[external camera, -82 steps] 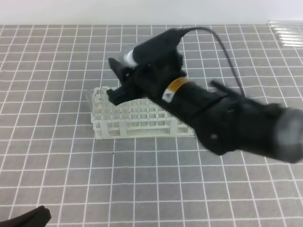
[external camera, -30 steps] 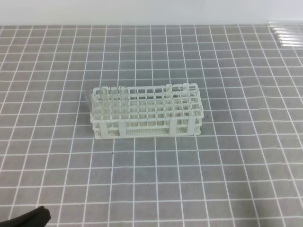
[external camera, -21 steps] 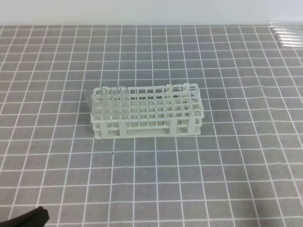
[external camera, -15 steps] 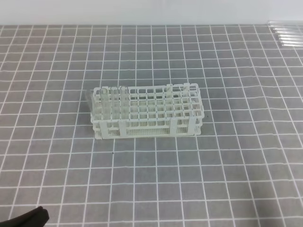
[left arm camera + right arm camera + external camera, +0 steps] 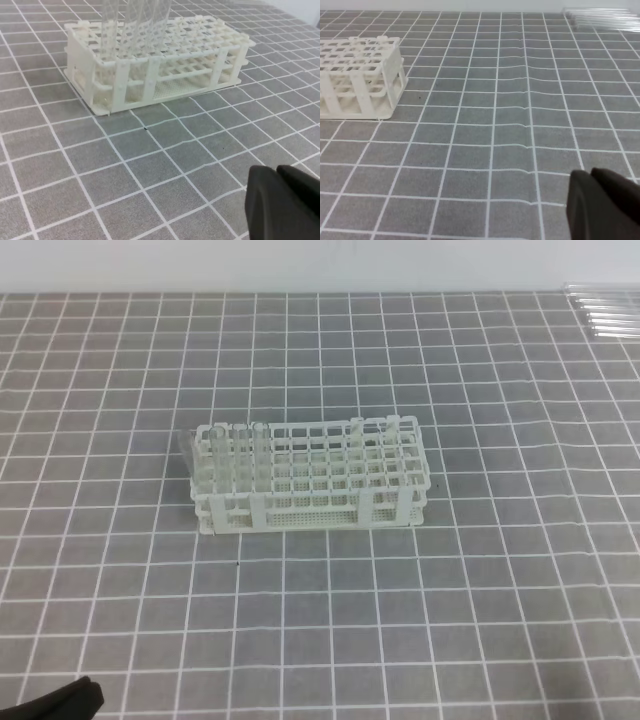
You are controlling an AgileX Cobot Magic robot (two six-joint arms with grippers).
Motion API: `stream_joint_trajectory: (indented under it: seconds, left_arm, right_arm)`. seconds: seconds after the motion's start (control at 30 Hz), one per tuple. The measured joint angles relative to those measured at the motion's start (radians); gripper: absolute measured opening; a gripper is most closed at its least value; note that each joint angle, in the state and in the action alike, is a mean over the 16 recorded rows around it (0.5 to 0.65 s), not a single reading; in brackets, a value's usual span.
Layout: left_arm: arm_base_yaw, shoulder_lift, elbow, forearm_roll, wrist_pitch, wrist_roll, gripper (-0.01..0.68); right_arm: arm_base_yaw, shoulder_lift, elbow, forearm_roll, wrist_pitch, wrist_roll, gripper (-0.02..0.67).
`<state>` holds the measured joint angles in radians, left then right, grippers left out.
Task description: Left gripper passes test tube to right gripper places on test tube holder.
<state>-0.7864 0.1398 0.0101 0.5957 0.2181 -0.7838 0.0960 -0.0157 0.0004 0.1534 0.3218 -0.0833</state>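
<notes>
The white test tube holder (image 5: 330, 485) stands mid-table on the grid mat, also seen in the left wrist view (image 5: 190, 55) and the right wrist view (image 5: 365, 75). Clear test tubes (image 5: 235, 448) stand upright in its left-end holes (image 5: 135, 20). My left gripper (image 5: 274, 172) sits low near the table's front, short of the holder, black jaws shut with nothing between them; its tip shows at the bottom left (image 5: 65, 700). My right gripper (image 5: 591, 176) is shut and empty, low over the mat right of the holder, and out of the exterior view.
Several loose clear tubes (image 5: 605, 315) lie side by side at the far right back edge, also in the right wrist view (image 5: 602, 17). The grey mat (image 5: 450, 620) with white grid lines covers the table; a pale wall runs along the back.
The right arm, which reached over the holder's left end at first, has pulled out of the exterior view. Over the last second nothing visibly moves.
</notes>
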Motion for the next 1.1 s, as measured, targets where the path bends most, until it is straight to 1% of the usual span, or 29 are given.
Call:
stream_joint_trajectory:
  seconds: [0.13, 0.5, 0.67, 0.83, 0.93, 1.1]
  left_arm:
    - [0.000, 0.000, -0.001, 0.000, 0.000, 0.000, -0.001]
    - [0.001, -0.001, -0.003, -0.001, 0.002, 0.000, -0.002]
    - [0.014, -0.001, -0.001, -0.008, -0.013, 0.012, -0.002]
    - [0.085, -0.001, -0.001, -0.072, -0.067, 0.101, -0.002]
    - [0.163, -0.001, -0.001, -0.132, -0.120, 0.177, -0.002]
    - [0.316, 0.000, 0.000, -0.249, -0.203, 0.312, -0.002]
  right_arm:
    - [0.000, 0.000, 0.000, 0.004, 0.026, 0.000, -0.013]
    - [0.000, 0.000, 0.000, 0.010, 0.029, 0.001, -0.013]
    - [0.000, 0.000, 0.000, 0.010, 0.029, 0.001, -0.013]
    - [0.000, 0.000, 0.000, 0.011, 0.029, 0.000, -0.013]
    - [0.000, 0.000, 0.000, 0.011, 0.029, 0.000, -0.013]
    - [0.000, 0.000, 0.000, 0.012, 0.029, -0.001, -0.013]
